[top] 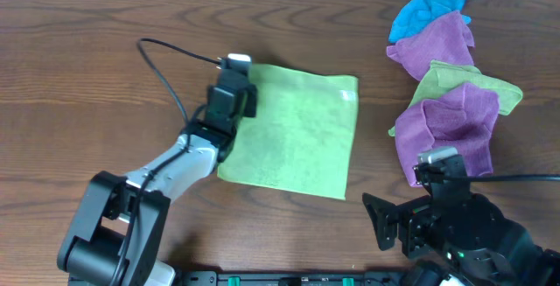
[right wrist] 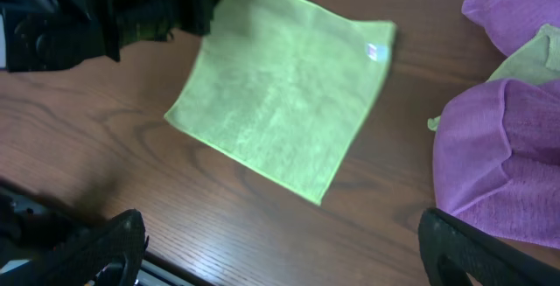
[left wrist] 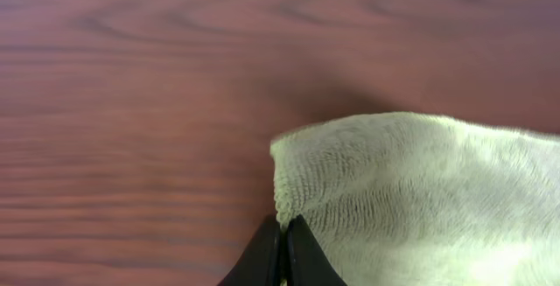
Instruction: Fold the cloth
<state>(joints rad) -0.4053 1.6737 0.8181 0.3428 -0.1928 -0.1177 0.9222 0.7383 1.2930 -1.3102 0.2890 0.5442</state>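
The lime-green cloth [top: 297, 133] lies spread flat in the middle of the wooden table, with its small white tag [top: 348, 94] near the far right corner. My left gripper [top: 234, 83] is at the cloth's far left corner. In the left wrist view its jaws [left wrist: 282, 235] are shut on the cloth's edge [left wrist: 420, 190], which is lifted slightly there. My right gripper [top: 394, 220] is open and empty at the near right, apart from the cloth. In the right wrist view its fingers [right wrist: 289, 255] stand wide apart, with the cloth [right wrist: 280, 94] ahead.
A pile of cloths lies at the far right: a blue one [top: 429, 10], a purple one [top: 437, 45], another lime-green one [top: 468, 83] and a second purple one [top: 451, 129] close to my right arm. A black cable [top: 166, 67] loops left of the left arm.
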